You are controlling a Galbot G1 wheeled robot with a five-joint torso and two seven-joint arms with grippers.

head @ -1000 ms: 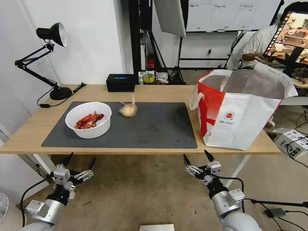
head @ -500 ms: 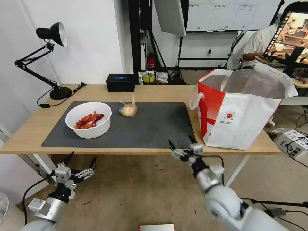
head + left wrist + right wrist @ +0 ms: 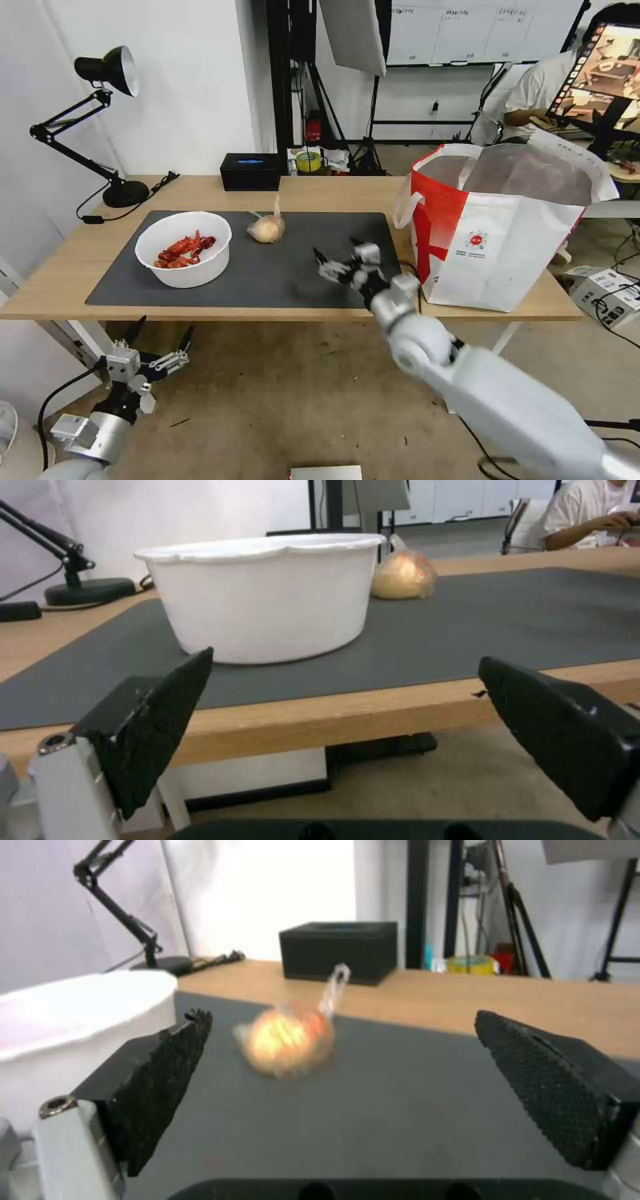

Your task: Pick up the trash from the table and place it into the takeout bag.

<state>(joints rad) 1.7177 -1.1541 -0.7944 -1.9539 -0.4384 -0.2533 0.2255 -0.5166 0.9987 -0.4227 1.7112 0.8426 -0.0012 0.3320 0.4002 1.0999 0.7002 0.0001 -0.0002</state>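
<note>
A white round bowl [image 3: 184, 248] of red crayfish shells sits on the left of the dark mat [image 3: 313, 273]; its side also fills part of the left wrist view, bowl [image 3: 263, 597]. Right of it lies a knotted clear bag with a yellowish lump [image 3: 267, 228] [image 3: 403, 575] [image 3: 290, 1040]. The takeout bag [image 3: 500, 227] stands open at the table's right end. My right gripper [image 3: 338, 257] hovers open over the mat's right part, aimed at the knotted bag and still apart from it. My left gripper [image 3: 159, 332] hangs open below the table's front edge.
A black desk lamp [image 3: 100, 127] stands at the table's back left and a black rectangular box [image 3: 251, 171] at the back middle. The light-wood table [image 3: 333, 193] has bare mat between the knotted bag and the takeout bag. A person sits behind at the right.
My right arm has risen from below the table's front edge and swung up and left over the mat toward the knotted bag. The left arm has shifted slightly.
</note>
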